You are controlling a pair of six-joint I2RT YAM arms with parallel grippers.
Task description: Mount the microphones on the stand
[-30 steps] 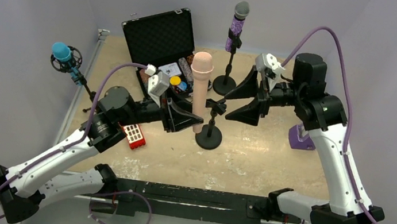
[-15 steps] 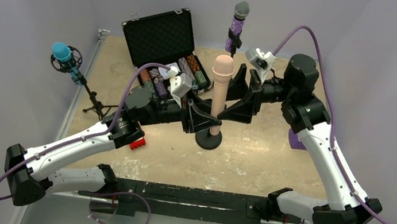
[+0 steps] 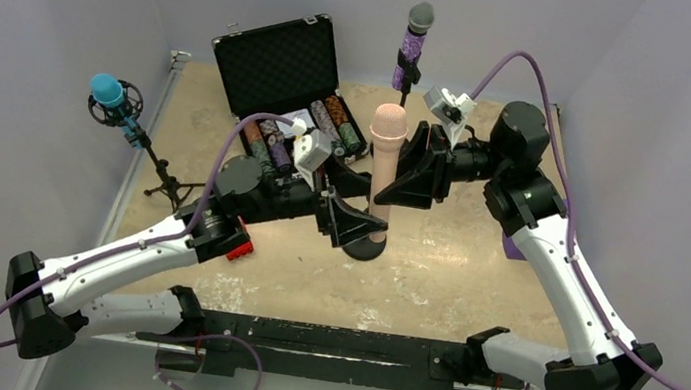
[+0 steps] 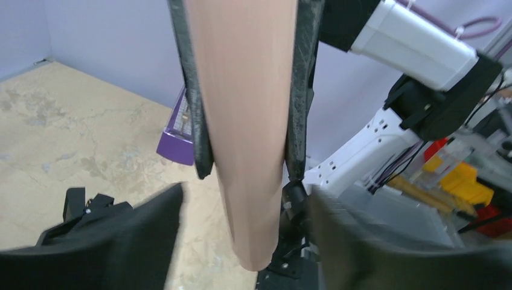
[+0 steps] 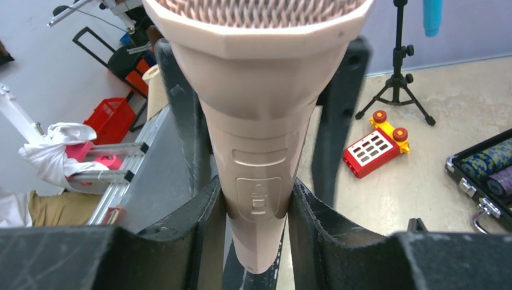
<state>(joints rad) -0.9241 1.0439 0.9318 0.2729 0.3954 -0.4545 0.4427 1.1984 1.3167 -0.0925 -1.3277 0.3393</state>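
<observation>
The peach-pink microphone (image 3: 385,155) stands upright, head up, over a round black stand base (image 3: 363,248). My right gripper (image 3: 405,175) is shut on its body from the right; in the right wrist view both pads press the handle (image 5: 259,121) at the switch. My left gripper (image 3: 356,221) sits low at the left of it, open. In the left wrist view its jaws stand clear of the handle (image 4: 244,121) on both sides. The glittery purple microphone (image 3: 412,42) sits in a stand at the back. The blue microphone (image 3: 110,96) sits on a tripod stand (image 3: 162,181) at the left.
An open black case (image 3: 278,65) with stacks of chips lies at the back left. A small red block (image 3: 239,247) lies by the left arm. A purple object (image 3: 514,246) sits on the table under the right arm. Walls close the table on three sides.
The left arm carried the peach-pink microphone to the right, over the stand base. The right gripper came in and shut on it. The left jaws have since opened off it.
</observation>
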